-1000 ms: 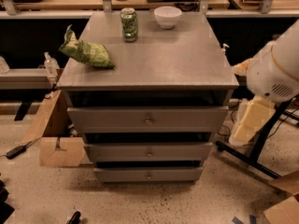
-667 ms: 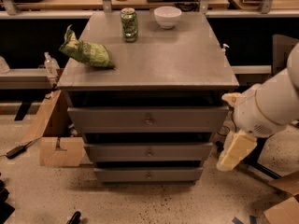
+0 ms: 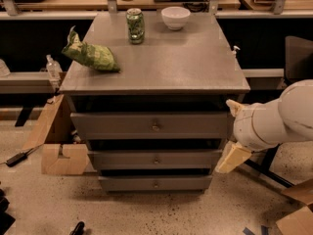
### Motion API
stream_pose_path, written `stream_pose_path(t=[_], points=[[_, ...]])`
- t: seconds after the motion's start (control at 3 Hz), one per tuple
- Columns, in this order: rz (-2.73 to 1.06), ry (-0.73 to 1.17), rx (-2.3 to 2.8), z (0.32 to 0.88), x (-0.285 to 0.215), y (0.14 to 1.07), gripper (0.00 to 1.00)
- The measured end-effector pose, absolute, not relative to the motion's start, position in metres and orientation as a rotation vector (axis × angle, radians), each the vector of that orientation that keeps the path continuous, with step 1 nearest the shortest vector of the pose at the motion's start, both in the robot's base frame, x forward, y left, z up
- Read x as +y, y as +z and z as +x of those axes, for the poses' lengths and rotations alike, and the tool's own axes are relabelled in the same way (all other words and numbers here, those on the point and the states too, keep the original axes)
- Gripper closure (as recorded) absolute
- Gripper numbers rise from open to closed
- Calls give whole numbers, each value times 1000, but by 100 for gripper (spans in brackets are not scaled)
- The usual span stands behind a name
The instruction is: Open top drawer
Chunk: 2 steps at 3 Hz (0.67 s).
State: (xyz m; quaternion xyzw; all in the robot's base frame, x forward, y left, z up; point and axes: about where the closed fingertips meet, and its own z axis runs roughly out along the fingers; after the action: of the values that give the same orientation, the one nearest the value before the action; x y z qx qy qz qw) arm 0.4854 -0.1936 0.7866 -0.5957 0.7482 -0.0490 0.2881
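Note:
The top drawer (image 3: 122, 125) is the widest grey front of three on the grey cabinet, with a small round metal knob (image 3: 155, 127) at its centre. Its front sits back under the cabinet top and looks closed. Two narrower drawer fronts (image 3: 155, 159) sit below it. My white arm (image 3: 279, 119) reaches in from the right. My gripper (image 3: 234, 157), cream-coloured, hangs by the cabinet's right side at the height of the top drawer, right of and about level with the knob and not touching it.
On the cabinet top (image 3: 186, 67) lie a green chip bag (image 3: 90, 57), a green can (image 3: 135, 26) and a white bowl (image 3: 175, 17). Cardboard boxes (image 3: 58, 153) stand on the floor at the left, another (image 3: 296, 219) at the lower right. A black cable adapter (image 3: 17, 156) lies at the left.
My arm has swung left and down, from beside the cabinet's top right corner to close against its right side, bringing the gripper nearer the drawer fronts. The drawers have not moved.

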Motion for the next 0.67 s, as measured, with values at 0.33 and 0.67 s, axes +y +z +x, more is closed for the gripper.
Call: stream_pose_path(t=[0.33,0.67], points=[[-1560,-168,1968,495,-194,796,0],[-1561,-168,1968,495,-194,795,0]])
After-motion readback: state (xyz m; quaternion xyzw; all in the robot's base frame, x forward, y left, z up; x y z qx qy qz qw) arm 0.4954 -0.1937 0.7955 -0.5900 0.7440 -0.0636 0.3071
